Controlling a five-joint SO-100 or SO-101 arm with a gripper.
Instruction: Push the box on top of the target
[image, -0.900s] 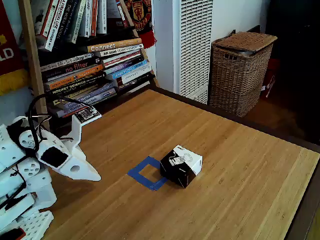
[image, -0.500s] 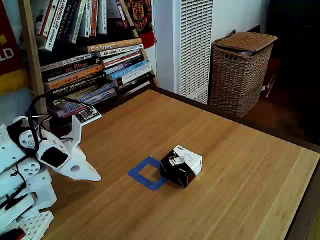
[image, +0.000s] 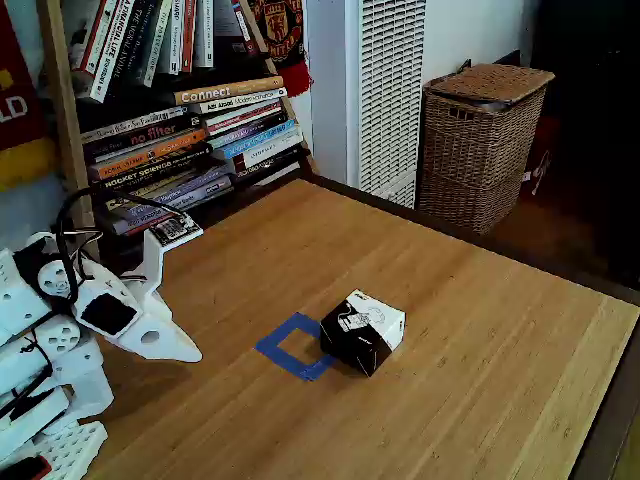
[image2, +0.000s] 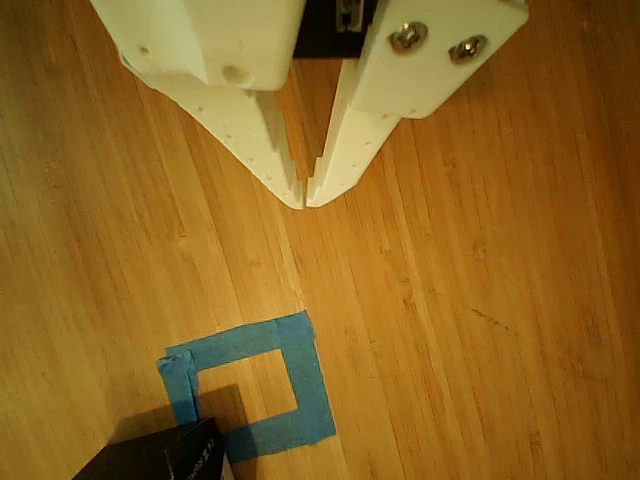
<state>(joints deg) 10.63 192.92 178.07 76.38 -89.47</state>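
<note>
The box sat well beyond the gripper, overlapping the far edge of the target, which lay between them. The gripper's tips were pressed together on nothing, above the table. Farthest back stood a wicker basket.

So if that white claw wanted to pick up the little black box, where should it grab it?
Probably across two opposite black side walls of the box, coming down from above. It sits flat with its white top up and open table around it except at the blue tape square. The gripper looks shut, so it would have to open first.
</note>
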